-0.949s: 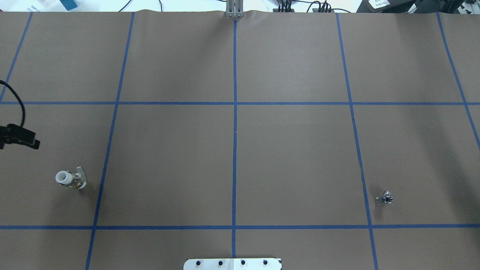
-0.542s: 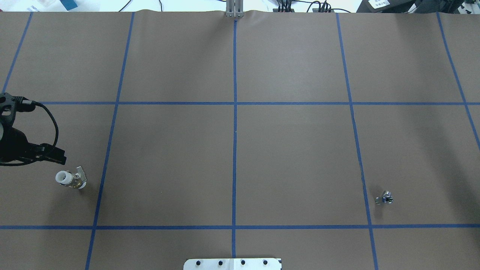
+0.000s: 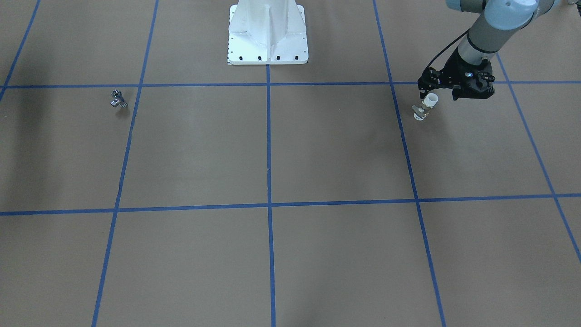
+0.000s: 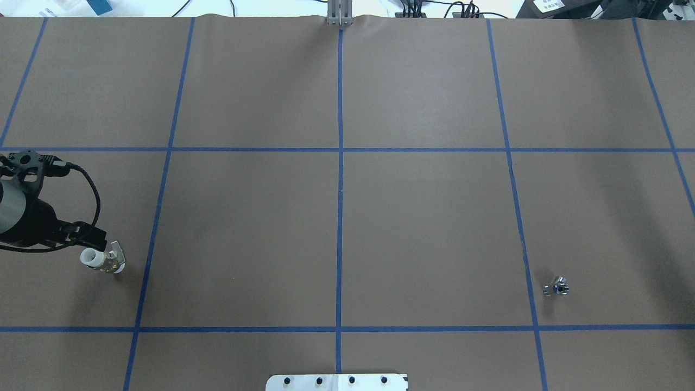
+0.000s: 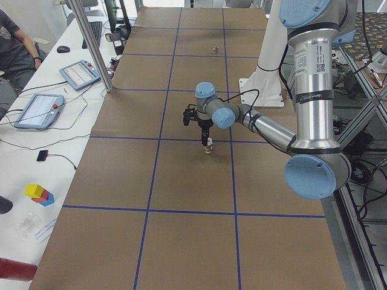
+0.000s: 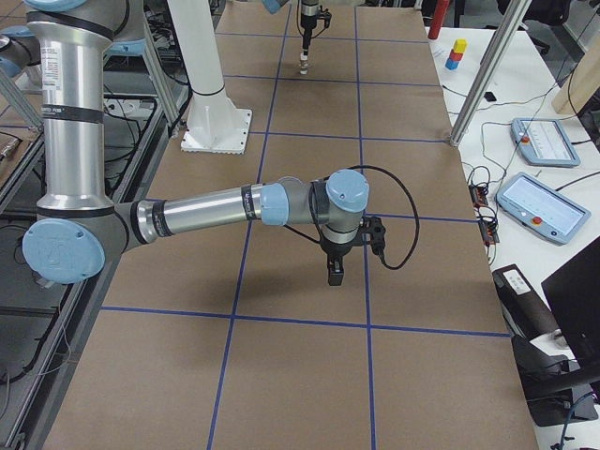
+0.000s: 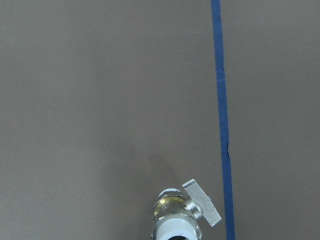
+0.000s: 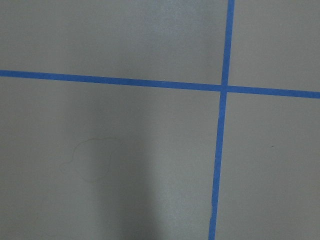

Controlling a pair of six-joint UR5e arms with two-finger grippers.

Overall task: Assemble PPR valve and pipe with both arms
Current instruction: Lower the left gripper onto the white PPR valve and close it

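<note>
The PPR valve (image 4: 103, 259) stands on the brown mat at the near left, white end up, with its flat lever tab on the side; it fills the bottom of the left wrist view (image 7: 180, 220). My left gripper (image 4: 92, 237) hangs just over its white top (image 3: 430, 98), and the jaws are open. The pipe (image 4: 557, 287), a tiny silver fitting, lies alone at the near right (image 3: 117, 99). My right gripper (image 6: 335, 272) shows only in the exterior right view, pointing down over bare mat; I cannot tell its state.
Blue tape lines divide the mat into squares. The white pedestal base (image 3: 268, 32) sits at the robot's edge of the table. A metal post (image 4: 339, 13) stands at the far edge. A person and tablets (image 5: 36, 110) are at a side desk.
My left gripper has come in from the left edge, moving right and down toward the valve, and now sits just over it. The valve and pipe have not moved.
</note>
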